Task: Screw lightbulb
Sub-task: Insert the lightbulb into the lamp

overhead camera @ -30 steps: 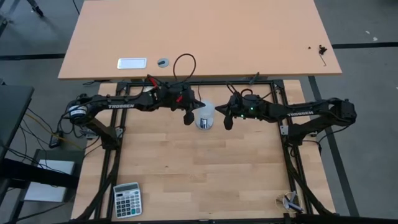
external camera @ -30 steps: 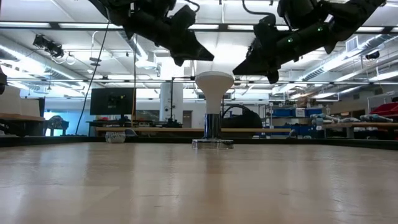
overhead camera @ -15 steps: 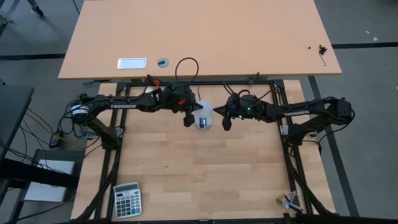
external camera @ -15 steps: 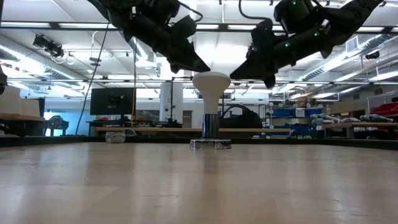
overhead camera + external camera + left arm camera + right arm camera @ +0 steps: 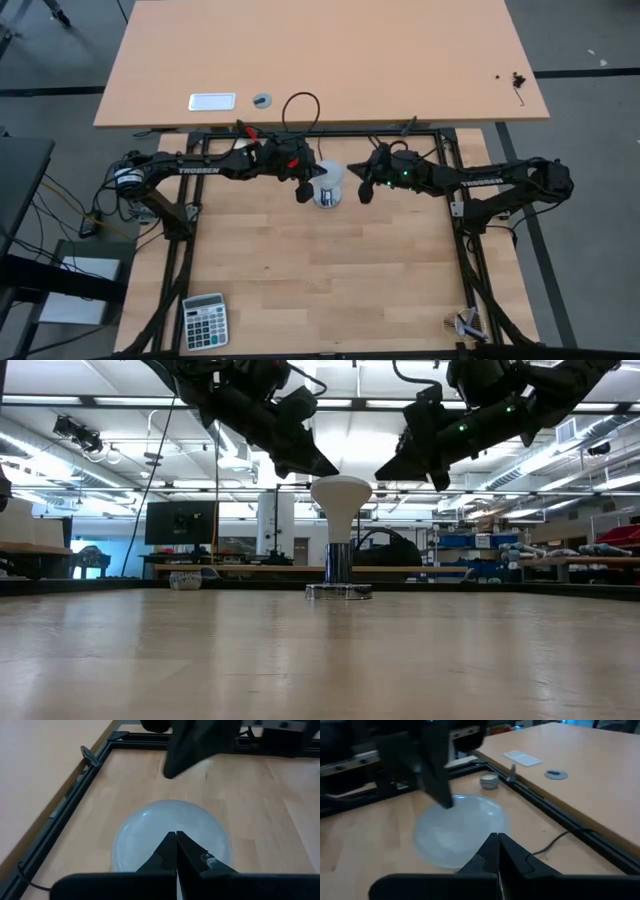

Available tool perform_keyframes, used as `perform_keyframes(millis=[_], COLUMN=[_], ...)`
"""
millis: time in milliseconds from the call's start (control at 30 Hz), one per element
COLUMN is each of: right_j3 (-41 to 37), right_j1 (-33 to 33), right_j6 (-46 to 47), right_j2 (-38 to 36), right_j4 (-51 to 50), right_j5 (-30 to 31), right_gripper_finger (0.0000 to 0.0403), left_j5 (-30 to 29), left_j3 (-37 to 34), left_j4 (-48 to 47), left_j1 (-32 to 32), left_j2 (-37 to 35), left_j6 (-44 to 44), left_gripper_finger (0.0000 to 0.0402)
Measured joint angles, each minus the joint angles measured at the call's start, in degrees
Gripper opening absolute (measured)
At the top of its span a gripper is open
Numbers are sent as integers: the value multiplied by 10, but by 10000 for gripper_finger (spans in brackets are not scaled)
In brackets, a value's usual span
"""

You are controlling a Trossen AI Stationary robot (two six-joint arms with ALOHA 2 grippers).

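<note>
From above we see the white dome-faced lightbulb (image 5: 329,184); level with the surface, we see it upright, both closed grippers, left gripper (image 5: 318,467) and right gripper (image 5: 385,472), empty above it.

Lightbulb (image 5: 340,500) white; socket base (image 5: 338,591) silver; arms (image 5: 210,167) black; table (image 5: 320,290) pale wood; calculator (image 5: 205,320) grey.
</note>
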Motion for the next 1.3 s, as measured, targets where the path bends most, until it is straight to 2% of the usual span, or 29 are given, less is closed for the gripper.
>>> perform_keyframes(millis=[267, 600, 800, 1100, 1300], right_j3=[0, 0, 0, 85, 81], right_j1=[-34, -37, -38, -41, -45], right_j6=[-7, -58, -75, -114, -111], right_j2=[0, 0, 0, 0, 0], right_j4=[-8, -8, 26, -118, -144], right_j5=[-70, -95, -126, -133, -121], right_gripper_finger=[9, 9, 9, 8, 8], left_j5=[7, 8, 8, 8, 8], left_j3=[-1, -2, -2, -2, -2], left_j4=[3, 3, 6, 7, 8], left_j1=[0, 0, 0, 0, 0], left_j2=[1, 1, 2, 2, 2], left_j6=[0, 9, 9, 9, 10], left_gripper_finger=[0, 0, 0, 0, 0])
